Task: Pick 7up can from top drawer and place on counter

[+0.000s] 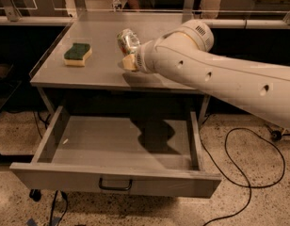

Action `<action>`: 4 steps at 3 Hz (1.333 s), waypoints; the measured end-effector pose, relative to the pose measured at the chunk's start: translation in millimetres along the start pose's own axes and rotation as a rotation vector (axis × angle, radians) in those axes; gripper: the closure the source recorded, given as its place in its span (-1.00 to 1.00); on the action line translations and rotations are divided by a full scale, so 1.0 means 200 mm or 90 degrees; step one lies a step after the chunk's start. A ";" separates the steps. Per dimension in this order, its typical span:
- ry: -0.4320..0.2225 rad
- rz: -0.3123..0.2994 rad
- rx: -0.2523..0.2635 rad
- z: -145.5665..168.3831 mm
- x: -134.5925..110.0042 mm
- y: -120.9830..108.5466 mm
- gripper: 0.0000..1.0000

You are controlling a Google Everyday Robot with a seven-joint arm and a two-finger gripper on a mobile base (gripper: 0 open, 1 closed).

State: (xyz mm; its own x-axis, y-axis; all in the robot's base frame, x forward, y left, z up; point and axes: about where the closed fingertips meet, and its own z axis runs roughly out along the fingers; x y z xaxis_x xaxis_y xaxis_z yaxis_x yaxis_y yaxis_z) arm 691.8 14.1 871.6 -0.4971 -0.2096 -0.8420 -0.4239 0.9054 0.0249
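Note:
The 7up can (126,40), white and green with a silver end, is tilted over the middle of the counter (88,72). My gripper (129,56) is at the end of the white arm that reaches in from the right, and it is shut on the can's lower part. The can hangs just above or at the counter surface; I cannot tell whether it touches. The top drawer (65,173) is pulled fully open below the counter, and its inside shows only the arm's shadow. Its dark handle (115,185) is on the front panel.
A green and yellow sponge (77,53) lies on the left of the counter. A black cable (239,173) loops over the speckled floor at the right. A raised edge runs along the counter's back and sides.

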 end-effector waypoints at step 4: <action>0.091 -0.103 0.003 0.02 0.03 -0.05 1.00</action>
State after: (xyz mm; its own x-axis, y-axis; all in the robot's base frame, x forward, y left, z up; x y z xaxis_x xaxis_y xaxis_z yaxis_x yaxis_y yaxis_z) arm 696.6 4.7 864.1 -0.5252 -0.4026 -0.7497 -0.5041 0.8570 -0.1071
